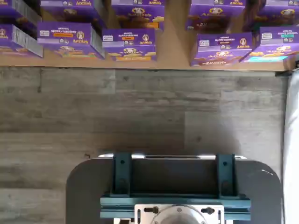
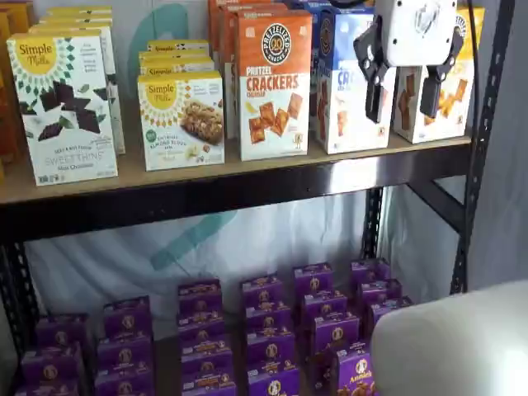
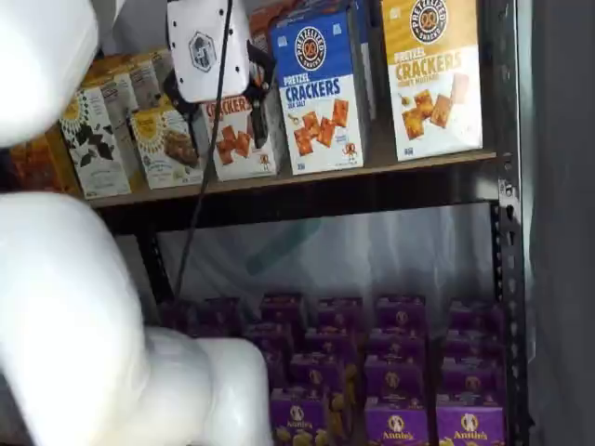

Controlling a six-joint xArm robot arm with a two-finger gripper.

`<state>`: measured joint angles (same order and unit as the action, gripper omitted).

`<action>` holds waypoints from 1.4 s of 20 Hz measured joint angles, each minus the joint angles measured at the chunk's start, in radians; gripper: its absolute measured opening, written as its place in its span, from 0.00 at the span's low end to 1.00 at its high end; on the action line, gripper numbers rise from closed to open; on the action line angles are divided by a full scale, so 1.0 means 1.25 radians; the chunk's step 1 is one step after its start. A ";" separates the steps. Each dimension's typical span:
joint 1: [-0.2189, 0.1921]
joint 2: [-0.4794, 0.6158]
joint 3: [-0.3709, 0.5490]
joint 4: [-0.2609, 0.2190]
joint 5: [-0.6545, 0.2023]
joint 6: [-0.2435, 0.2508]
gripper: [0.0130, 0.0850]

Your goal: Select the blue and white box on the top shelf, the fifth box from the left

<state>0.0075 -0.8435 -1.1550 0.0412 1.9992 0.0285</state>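
The blue and white box [image 2: 346, 82] stands upright on the top shelf [image 2: 247, 188], between an orange-topped cracker box [image 2: 274, 82] and a yellow-topped one [image 2: 450, 99]. It also shows in a shelf view [image 3: 321, 93] on the shelf board [image 3: 390, 165]. My gripper [image 2: 404, 97] hangs in front of the shelf, its white body at the view's upper edge. The two black fingers point down with a plain gap between them and hold nothing. It overlaps the blue and white box's right edge and the yellow-topped box. Its white body [image 3: 204, 46] shows in a shelf view, in front of the orange-topped box.
Simple Mills boxes [image 2: 64, 107] fill the shelf's left part. Several purple Annie's boxes [image 2: 268, 330] lie on the low board, also in the wrist view [image 1: 128, 44]. A black upright [image 2: 478, 148] stands at the shelf's right end. The white arm [image 3: 74, 307] shows in the foreground.
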 joint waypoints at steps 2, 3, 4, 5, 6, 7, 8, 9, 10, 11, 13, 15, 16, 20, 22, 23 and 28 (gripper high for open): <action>-0.012 0.015 -0.013 0.014 0.025 -0.005 1.00; -0.016 0.016 -0.014 0.019 0.029 -0.007 1.00; -0.018 0.017 -0.014 0.021 0.031 -0.008 1.00; -0.017 0.017 -0.014 0.021 0.033 -0.007 1.00; -0.016 0.017 -0.014 0.020 0.033 -0.006 1.00; -0.014 0.016 -0.013 0.018 0.032 -0.005 1.00; -0.011 0.015 -0.013 0.014 0.028 -0.004 1.00; -0.008 0.015 -0.013 0.011 0.024 -0.003 1.00; -0.005 0.015 -0.014 0.007 0.019 -0.002 1.00; -0.004 0.016 -0.016 0.005 0.016 -0.002 1.00; -0.002 0.021 -0.024 0.000 0.012 -0.001 1.00; 0.001 0.029 -0.033 -0.005 0.008 -0.002 1.00; 0.003 0.033 -0.039 -0.010 0.004 -0.002 1.00; 0.009 0.055 -0.065 -0.027 -0.020 -0.002 1.00; 0.004 0.079 -0.091 -0.033 -0.046 -0.009 1.00; -0.001 0.089 -0.100 -0.033 -0.059 -0.013 1.00; -0.017 0.145 -0.151 -0.042 -0.133 -0.030 1.00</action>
<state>-0.0132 -0.6623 -1.3435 -0.0119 1.8331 -0.0085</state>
